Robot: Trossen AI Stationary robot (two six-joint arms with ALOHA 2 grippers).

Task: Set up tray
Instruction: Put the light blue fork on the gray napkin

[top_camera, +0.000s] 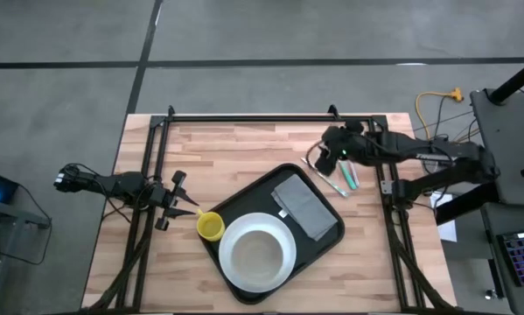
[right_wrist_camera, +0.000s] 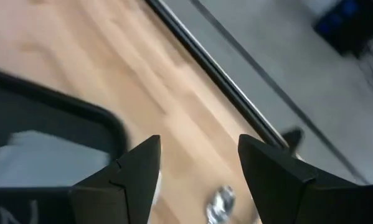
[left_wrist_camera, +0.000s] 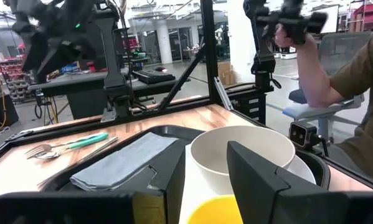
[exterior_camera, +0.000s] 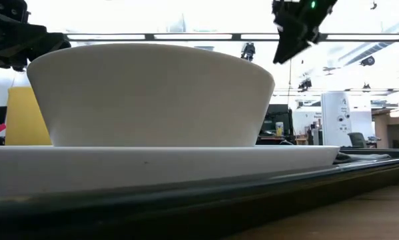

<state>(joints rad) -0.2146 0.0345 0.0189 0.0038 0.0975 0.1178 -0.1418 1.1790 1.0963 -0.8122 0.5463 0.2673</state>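
Tray (top_camera: 244, 206) rests on wooden table (top_camera: 244, 149).

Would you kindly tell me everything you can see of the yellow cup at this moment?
The yellow cup is small, round and plain, plastic by its look, standing upright with its mouth open upward and nothing visible inside. It sits at the black tray's left edge, close beside the white plate carrying the white bowl; whether it rests on the rim or the table is unclear. The left gripper has its fingers near the cup, but not around it.
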